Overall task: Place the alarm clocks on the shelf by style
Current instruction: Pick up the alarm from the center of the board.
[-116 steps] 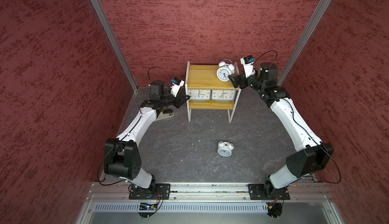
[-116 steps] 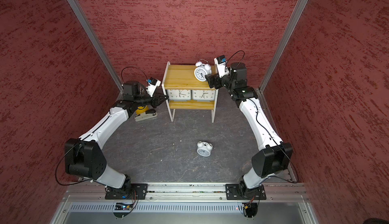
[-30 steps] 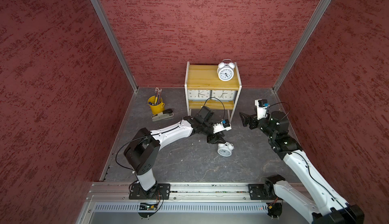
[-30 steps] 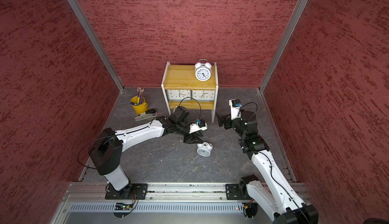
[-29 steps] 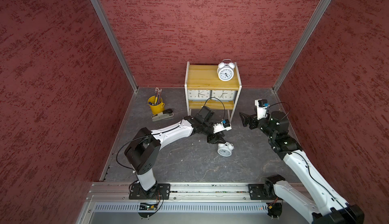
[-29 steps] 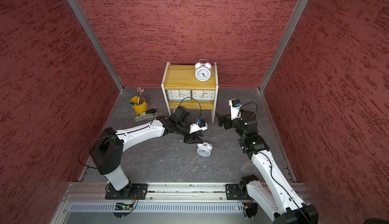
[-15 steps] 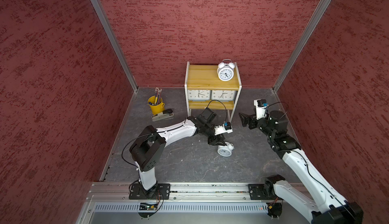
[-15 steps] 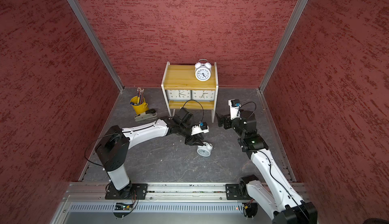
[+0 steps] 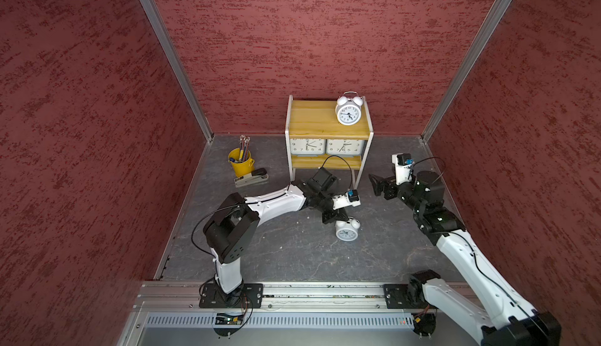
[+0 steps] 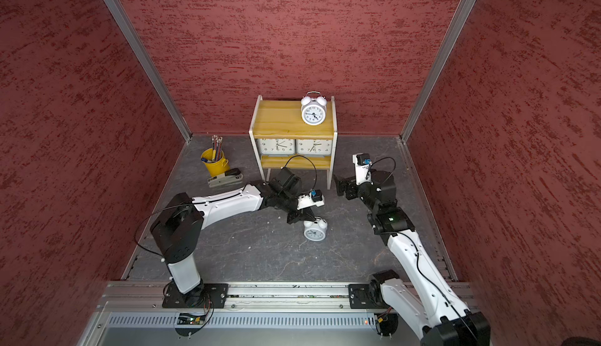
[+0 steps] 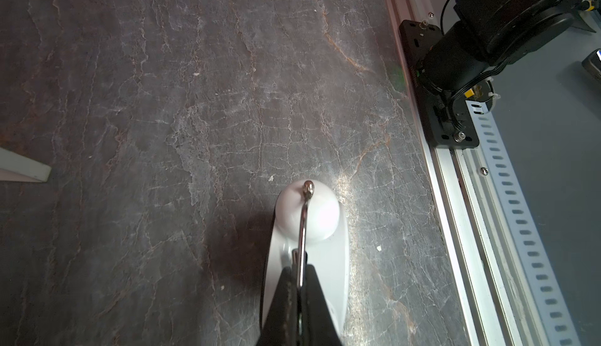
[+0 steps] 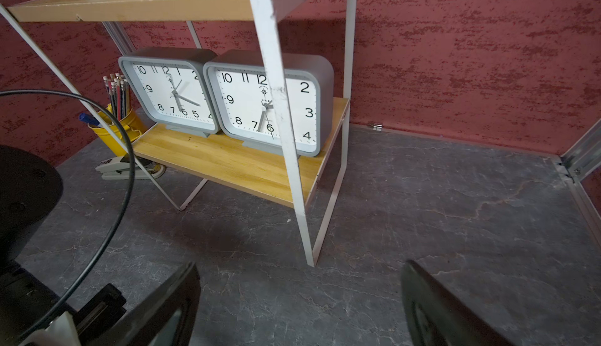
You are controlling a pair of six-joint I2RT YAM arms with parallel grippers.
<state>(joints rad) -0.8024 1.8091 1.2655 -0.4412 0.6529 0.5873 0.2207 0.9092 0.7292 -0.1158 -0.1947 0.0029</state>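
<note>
Left gripper point(image 11: 300, 282) was clamped shut on the wire handle point(image 11: 304, 224) of a bell clock point(image 9: 347, 230) on the floor point(image 9: 292, 256), just below frame centre. Right gripper point(image 9: 377, 183) hung wide apart and empty, right of the shelf point(image 9: 312, 120). Another bell clock point(image 9: 348, 113) stood on the shelf's top board, two grey clocks point(image 12: 172, 94) on the lower. In the left wrist view the held clock's face was hidden.

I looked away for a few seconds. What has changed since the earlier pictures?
The left gripper swung from beside the shelf to the twin-bell clock on the table and shut on its handle. The right gripper, open, drew back from the top board. The top twin-bell clock now stands straight. Unmoved: both grey clocks.
</note>
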